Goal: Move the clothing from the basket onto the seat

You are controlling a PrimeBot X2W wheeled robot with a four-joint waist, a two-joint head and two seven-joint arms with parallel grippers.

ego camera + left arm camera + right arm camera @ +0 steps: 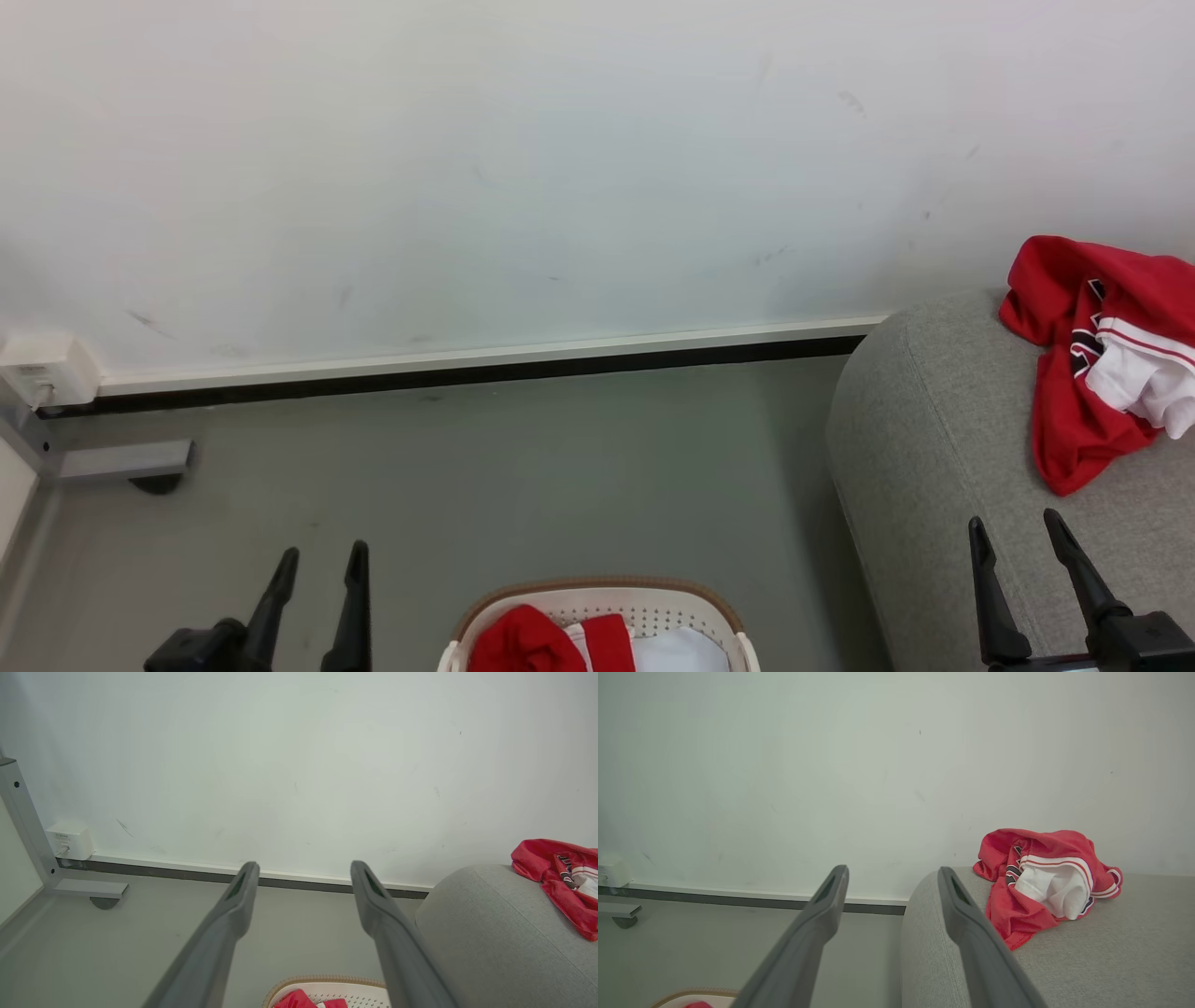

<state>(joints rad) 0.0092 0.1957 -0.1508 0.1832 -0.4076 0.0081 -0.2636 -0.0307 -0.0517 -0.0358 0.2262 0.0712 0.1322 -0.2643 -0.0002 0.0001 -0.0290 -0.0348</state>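
Observation:
A crumpled red garment point(1083, 373) with white trim and black-and-white lettering lies on the grey sofa seat point(934, 420) at the right, against the wall; the wrist views show it too point(560, 877) point(1045, 882). The cream basket point(597, 597) with a brown rim sits on the floor at the bottom centre, holding more red clothing point(551, 644) beside plain white fabric. My left gripper point(317, 560) is open over the floor left of the basket. My right gripper point(1013, 527) is open over the sofa's front part, below the garment. Both hold nothing.
A pale wall with a white and dark skirting runs across the back. A white wall box point(37, 369) and a grey metal frame foot point(121, 459) stand at the far left. Grey floor point(560, 467) lies between frame and sofa.

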